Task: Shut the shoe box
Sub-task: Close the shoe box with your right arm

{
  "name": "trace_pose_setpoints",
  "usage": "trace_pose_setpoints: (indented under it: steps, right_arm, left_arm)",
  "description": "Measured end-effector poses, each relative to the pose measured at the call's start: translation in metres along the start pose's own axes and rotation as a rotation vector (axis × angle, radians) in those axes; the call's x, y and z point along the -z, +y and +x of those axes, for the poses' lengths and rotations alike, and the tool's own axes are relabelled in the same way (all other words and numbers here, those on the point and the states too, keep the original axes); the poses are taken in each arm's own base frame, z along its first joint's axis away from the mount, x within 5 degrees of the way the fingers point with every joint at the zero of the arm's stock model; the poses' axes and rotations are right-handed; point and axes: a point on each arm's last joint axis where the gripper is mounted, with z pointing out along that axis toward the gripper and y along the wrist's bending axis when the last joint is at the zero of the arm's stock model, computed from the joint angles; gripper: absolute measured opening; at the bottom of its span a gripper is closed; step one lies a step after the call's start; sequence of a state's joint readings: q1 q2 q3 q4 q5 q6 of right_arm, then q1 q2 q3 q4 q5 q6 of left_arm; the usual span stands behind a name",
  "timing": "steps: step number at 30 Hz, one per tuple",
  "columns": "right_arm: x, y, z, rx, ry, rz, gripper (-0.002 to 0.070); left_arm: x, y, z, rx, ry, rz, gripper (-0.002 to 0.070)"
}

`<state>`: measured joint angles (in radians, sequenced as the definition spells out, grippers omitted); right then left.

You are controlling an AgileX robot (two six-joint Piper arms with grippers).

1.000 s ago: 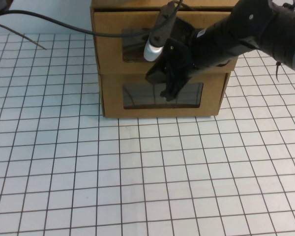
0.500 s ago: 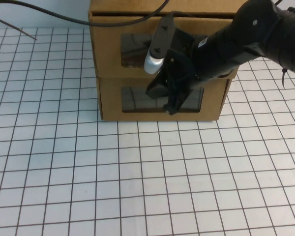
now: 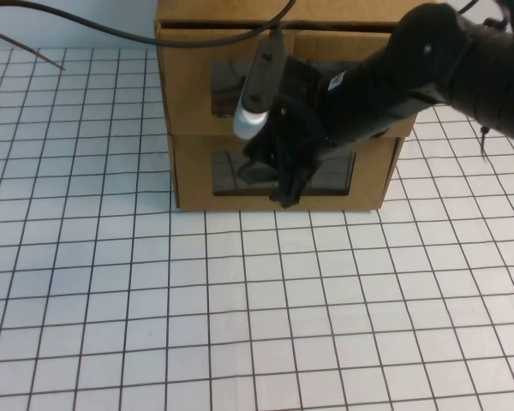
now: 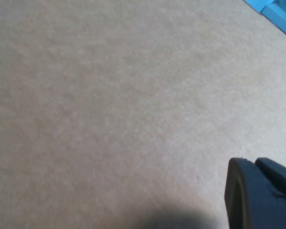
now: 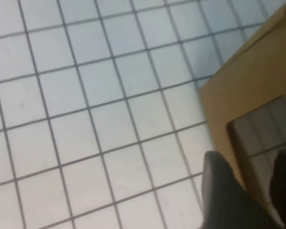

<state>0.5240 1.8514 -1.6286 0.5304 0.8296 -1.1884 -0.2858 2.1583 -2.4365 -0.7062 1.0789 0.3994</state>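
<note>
**Cardboard drawers nearly flush, my right tool at the lower front**

Brown corrugated cardboard made up the shoe box (image 3: pixel 278 111), a two-drawer unit standing at the far middle of the white gridded table (image 3: pixel 240 308). Each drawer front carried a clear plastic window with a dull sheen. My right tool (image 3: pixel 283 184) hung against the lower drawer front, in front of its window, black fingers (image 5: pixel 224 191) a little spread and pinching nothing. A white-tipped cylinder on that arm pointed down beside the upper window.

My left tool (image 4: pixel 257 200) sat close over a plain tan surface, though I could not tell whether it was part of the box; both dark fingertips showed, close together.

To finish the step well, I judged I should press squarely on the cardboard frame rather than on the thin window, which would likely flex, and push straight back so the drawer would not skew. The light box could slide on the smooth table, so a slow, even push seemed wise. From above, both fronts looked almost level.
</note>
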Motion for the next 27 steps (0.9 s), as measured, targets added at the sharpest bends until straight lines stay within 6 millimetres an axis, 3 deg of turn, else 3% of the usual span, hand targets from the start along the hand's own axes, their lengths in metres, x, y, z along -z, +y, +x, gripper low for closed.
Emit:
trace_pose_setpoints:
  steps: [8,11,13,16,21,27]
  right_arm:
    - [0.032,0.000,-0.016,0.030,-0.062,0.086,0.0200]
    - [0.034,-0.003,-0.016,0.027,-0.056,0.123,0.0147]
    - [0.037,-0.011,-0.014,-0.007,-0.065,0.182,0.0067]
    - [0.043,-0.029,-0.008,-0.074,-0.105,0.289,0.0011]
    - [0.046,-0.048,0.009,-0.153,-0.113,0.335,-0.0010]
    - [0.048,-0.052,0.015,-0.182,-0.108,0.321,-0.0013]
  left_arm:
    - [0.000,0.000,0.000,0.000,-0.002,-0.001,-0.0005]
    - [0.000,0.000,0.000,0.000,-0.002,-0.001,-0.0005]
    - [0.000,0.000,0.000,0.000,-0.002,-0.001,-0.0006]
    - [0.000,0.000,0.000,-0.001,-0.001,-0.002,-0.0006]
    - [0.000,0.000,0.000,-0.002,0.000,-0.004,-0.0006]
    - [0.000,0.000,0.000,-0.003,0.000,-0.005,-0.0006]
